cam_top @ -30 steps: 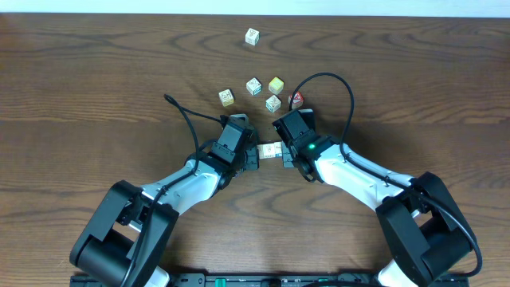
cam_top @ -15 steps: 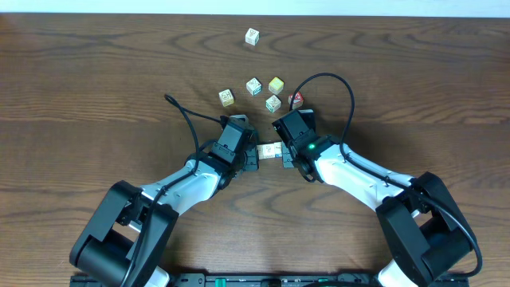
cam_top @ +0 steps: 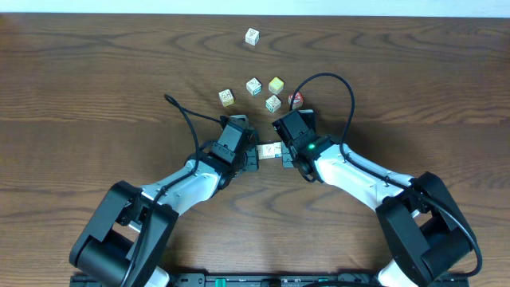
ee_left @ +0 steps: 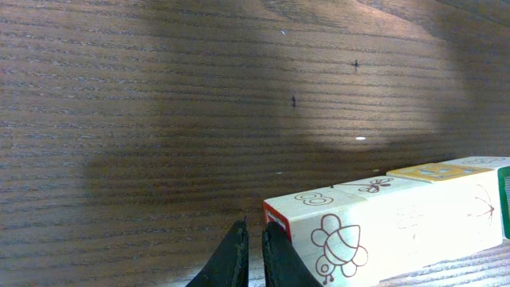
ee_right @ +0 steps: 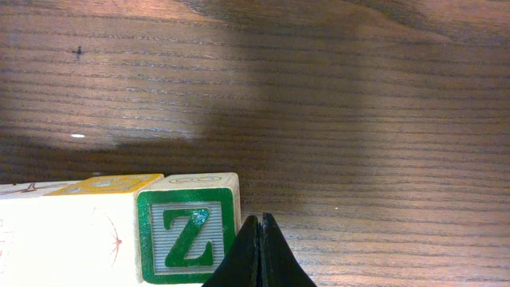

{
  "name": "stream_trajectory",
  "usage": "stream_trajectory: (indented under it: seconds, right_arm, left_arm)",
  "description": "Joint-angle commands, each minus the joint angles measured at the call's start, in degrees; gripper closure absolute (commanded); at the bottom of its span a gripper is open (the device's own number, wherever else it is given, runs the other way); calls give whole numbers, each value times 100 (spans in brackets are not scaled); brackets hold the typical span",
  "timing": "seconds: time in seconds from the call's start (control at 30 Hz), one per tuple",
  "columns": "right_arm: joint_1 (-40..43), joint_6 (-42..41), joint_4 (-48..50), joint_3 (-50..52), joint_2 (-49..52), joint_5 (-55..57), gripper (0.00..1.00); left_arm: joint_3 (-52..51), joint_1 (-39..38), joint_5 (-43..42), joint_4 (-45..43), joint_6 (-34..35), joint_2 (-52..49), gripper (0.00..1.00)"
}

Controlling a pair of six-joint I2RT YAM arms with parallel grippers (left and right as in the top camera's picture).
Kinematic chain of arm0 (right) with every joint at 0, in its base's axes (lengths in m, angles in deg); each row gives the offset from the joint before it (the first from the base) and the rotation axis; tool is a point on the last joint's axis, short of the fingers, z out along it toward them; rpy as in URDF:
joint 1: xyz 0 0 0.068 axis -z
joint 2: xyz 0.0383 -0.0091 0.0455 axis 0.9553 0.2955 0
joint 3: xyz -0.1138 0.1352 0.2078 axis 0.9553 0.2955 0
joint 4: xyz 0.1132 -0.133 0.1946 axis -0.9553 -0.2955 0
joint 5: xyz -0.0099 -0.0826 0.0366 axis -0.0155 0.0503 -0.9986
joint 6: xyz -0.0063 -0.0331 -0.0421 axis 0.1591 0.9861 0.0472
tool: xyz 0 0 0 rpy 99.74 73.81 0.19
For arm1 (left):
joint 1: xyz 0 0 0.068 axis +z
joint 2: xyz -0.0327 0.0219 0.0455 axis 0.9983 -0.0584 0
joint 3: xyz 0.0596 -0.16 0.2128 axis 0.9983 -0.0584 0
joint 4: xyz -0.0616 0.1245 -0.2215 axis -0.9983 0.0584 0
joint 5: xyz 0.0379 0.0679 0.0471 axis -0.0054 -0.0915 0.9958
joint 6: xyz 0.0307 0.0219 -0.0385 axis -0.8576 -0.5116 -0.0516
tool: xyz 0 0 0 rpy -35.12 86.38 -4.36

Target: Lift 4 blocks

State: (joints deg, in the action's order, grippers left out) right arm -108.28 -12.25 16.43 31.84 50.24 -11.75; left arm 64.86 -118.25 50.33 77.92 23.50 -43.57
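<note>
Between the closed left gripper [cam_top: 255,153] and closed right gripper [cam_top: 287,156], the blocks [cam_top: 272,149] form a row.

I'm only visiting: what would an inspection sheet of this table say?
Surface: dark wood-grain table.
Job's things: row of four blocks, Z block at one end, lying between the two tools; lifted or not, cannot tell.
Clutter: six loose cubes beyond the arms, including a yellow-faced cube and a red-faced cube.
Grippers: left tool and right tool both shut, one at each end of the row.
Cables: black cable loops, one above each arm.
Surroundings: pale strip past the table's far edge.
</note>
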Motion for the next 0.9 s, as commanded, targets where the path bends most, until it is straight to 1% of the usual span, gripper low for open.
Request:
stream_trajectory:
  seconds: [0.0,0.87]
  right_arm:
    - [-459,-129,201,-151,17,-1019,99]
    - [-459,-129,-111,-151,17,-798,99]
  left_arm:
    - [70,-345,-951,-13,-138,0,90]
    - [70,-345,-892,52,-162,-2,90]
